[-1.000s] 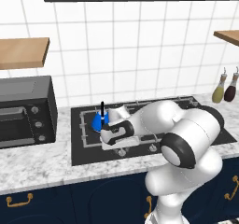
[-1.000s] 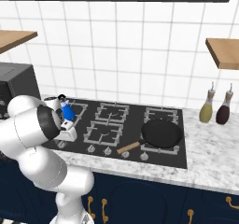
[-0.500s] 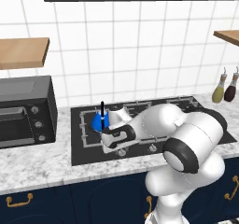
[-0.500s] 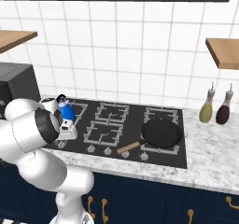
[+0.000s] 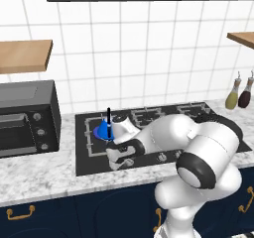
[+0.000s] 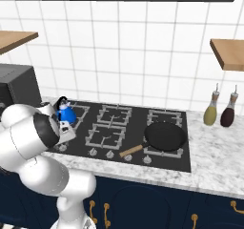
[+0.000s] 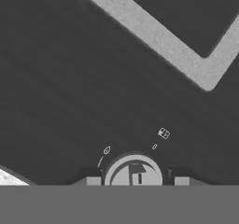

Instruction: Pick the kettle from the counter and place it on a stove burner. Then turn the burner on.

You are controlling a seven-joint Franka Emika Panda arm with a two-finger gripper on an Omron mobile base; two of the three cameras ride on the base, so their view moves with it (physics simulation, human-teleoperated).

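Kettle already on burner; gripper half spread, empty, straddling knob at near edge.

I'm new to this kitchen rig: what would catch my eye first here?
The bright-blue kettle already sits on the stove burner at the cooktop's left end. The white arm bends low over the front edge, its tool straddling a round burner knob. A black frying pan rests on the right-hand burner.
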